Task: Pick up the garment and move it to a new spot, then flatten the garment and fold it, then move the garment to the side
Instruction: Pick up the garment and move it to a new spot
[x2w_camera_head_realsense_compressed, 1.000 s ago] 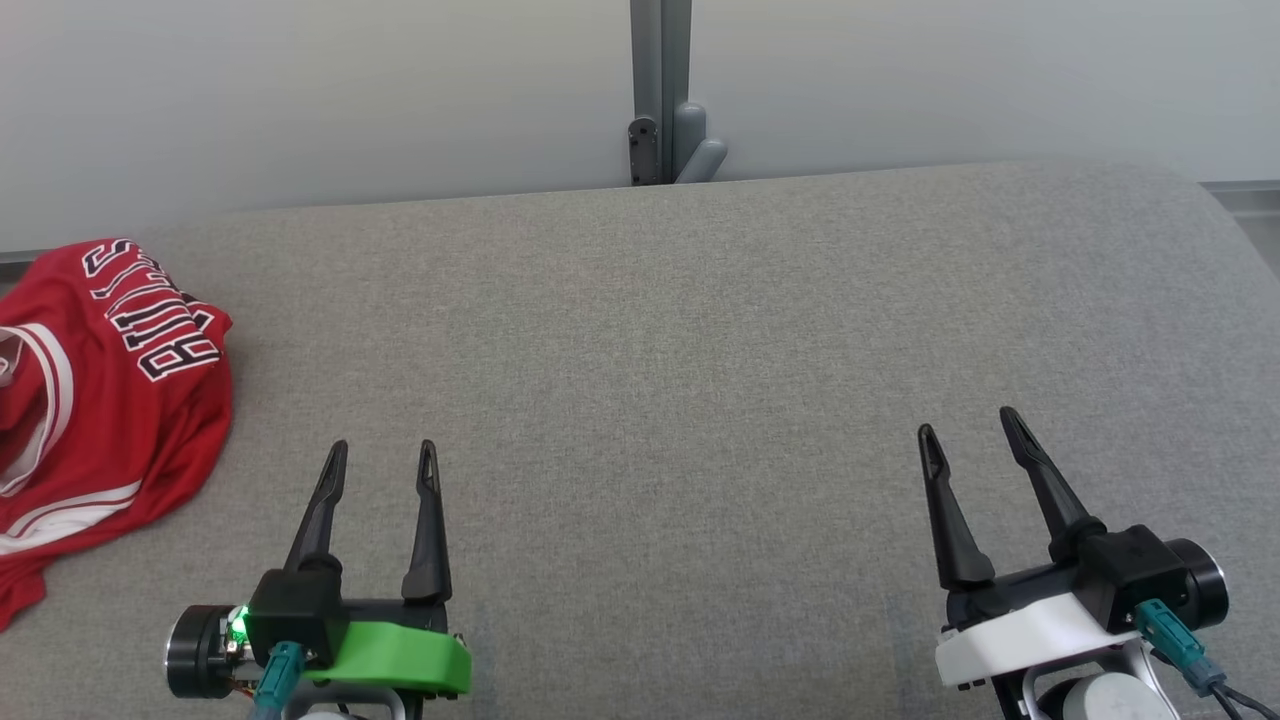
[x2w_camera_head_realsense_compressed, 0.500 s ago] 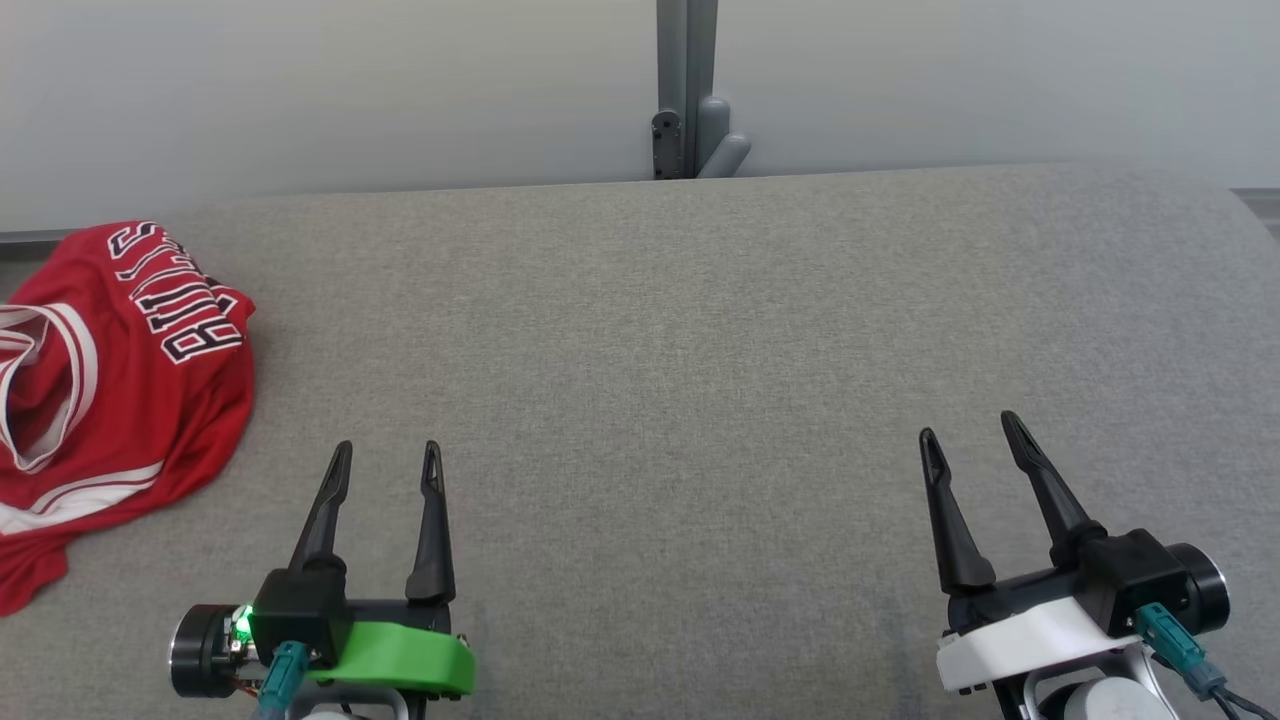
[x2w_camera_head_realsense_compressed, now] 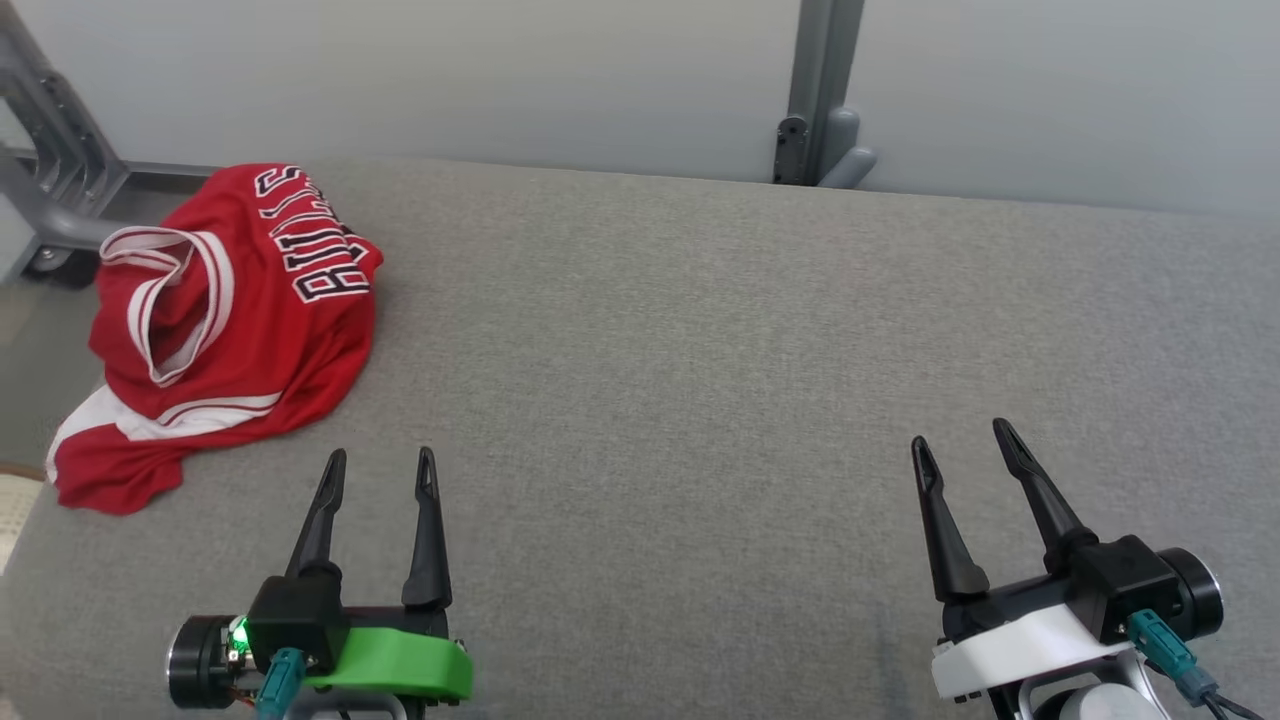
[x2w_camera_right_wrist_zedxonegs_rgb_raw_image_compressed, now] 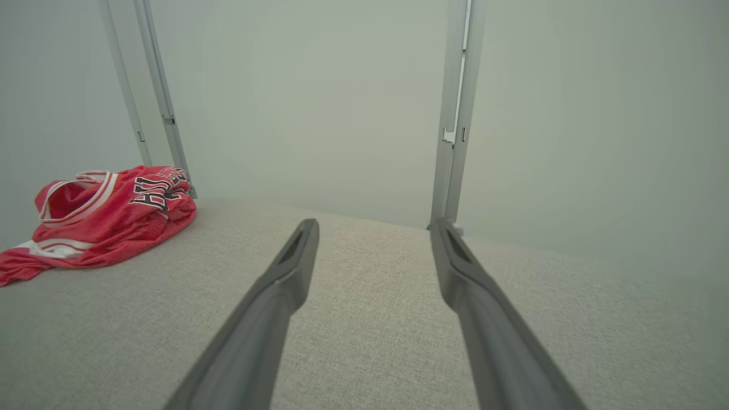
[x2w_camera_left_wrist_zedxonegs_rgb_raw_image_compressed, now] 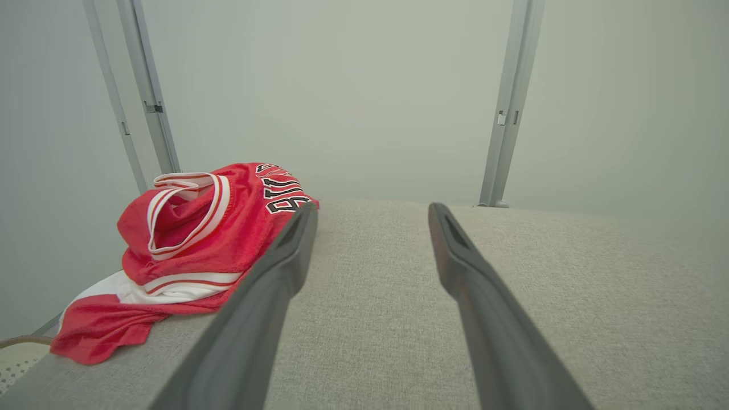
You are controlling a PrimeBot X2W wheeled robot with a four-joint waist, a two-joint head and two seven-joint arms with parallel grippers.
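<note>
Red basketball jersey with white trim and black lettering (x2w_camera_head_realsense_compressed: pixel 230 320) sits crumpled at the far left corner of the grey fabric-covered table (x2w_camera_head_realsense_compressed: pixel 700 350). Neck opening faces up, lettering is bunched, and the hem trails to the left edge and seems to lap over it. It's a loose heap, not laid out, so I judge the pick-up hasn't begun.

My left gripper (x2w_camera_head_realsense_compressed: pixel 382 455) hovers by the near edge, just short of the jersey's hem and not touching it. It's the closer one, so likely first to reach. My right gripper (x2w_camera_head_realsense_compressed: pixel 959 434) is near the near right corner, well apart from the cloth.

Fingers (x2w_camera_left_wrist_zedxonegs_rgb_raw_image_compressed: pixel 273 296) on both are spread wide, holding nothing, touching nothing. Wide spread suits grabbing a thick fold of fabric.
</note>
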